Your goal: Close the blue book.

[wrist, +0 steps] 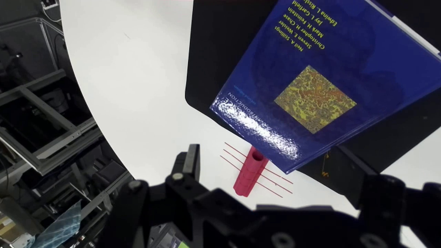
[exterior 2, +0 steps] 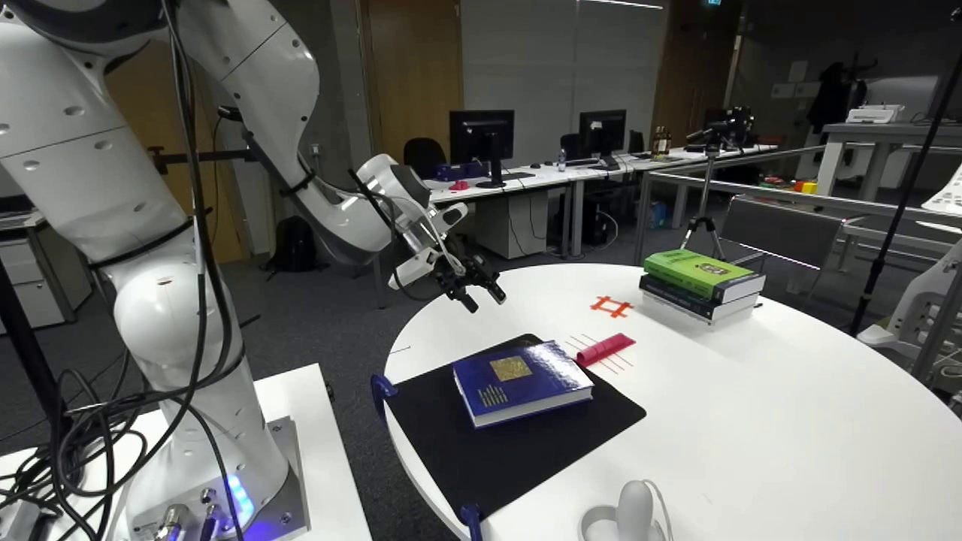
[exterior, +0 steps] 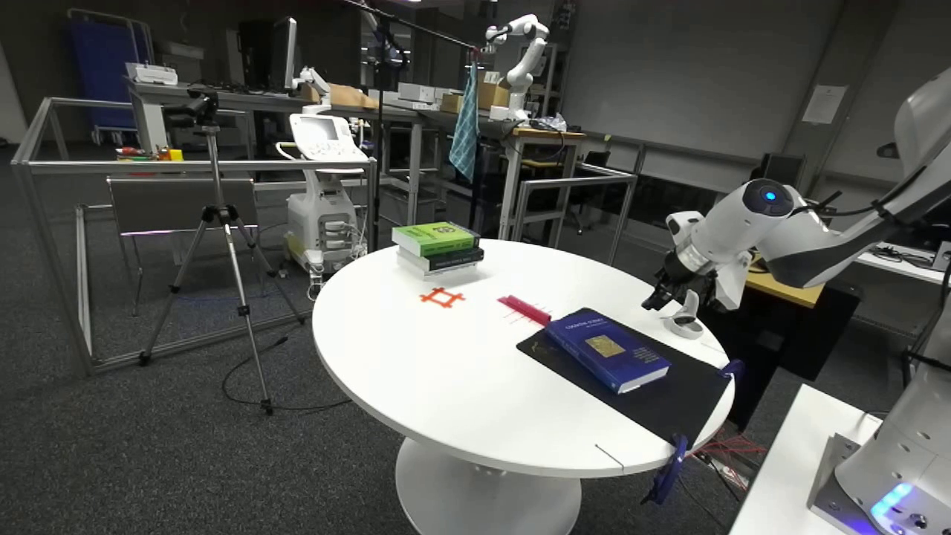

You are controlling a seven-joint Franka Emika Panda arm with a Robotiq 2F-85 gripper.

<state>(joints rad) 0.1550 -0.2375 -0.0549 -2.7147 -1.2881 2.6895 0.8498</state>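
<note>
The blue book lies flat and closed, front cover up, on a black mat; it shows in both exterior views (exterior: 639, 355) (exterior 2: 537, 376). Its cover has a square gold picture, and white page edges show along its side. In the wrist view the book (wrist: 372, 75) fills the upper right. My gripper (exterior 2: 485, 302) is in the air above the table's edge, beside the book and apart from it. It also shows in an exterior view (exterior: 655, 299). In the wrist view the gripper (wrist: 267, 150) has its fingers wide apart with nothing held between them.
The black mat (exterior: 672, 405) (exterior 2: 496, 458) is clamped to the round white table (exterior: 446, 371) by blue clamps (exterior: 672, 464). A pink-red holder (exterior 2: 605, 349) sits by the book. An orange frame (exterior: 443, 298), a book stack (exterior 2: 703, 285) and a white controller (exterior 2: 635, 511) are on the table.
</note>
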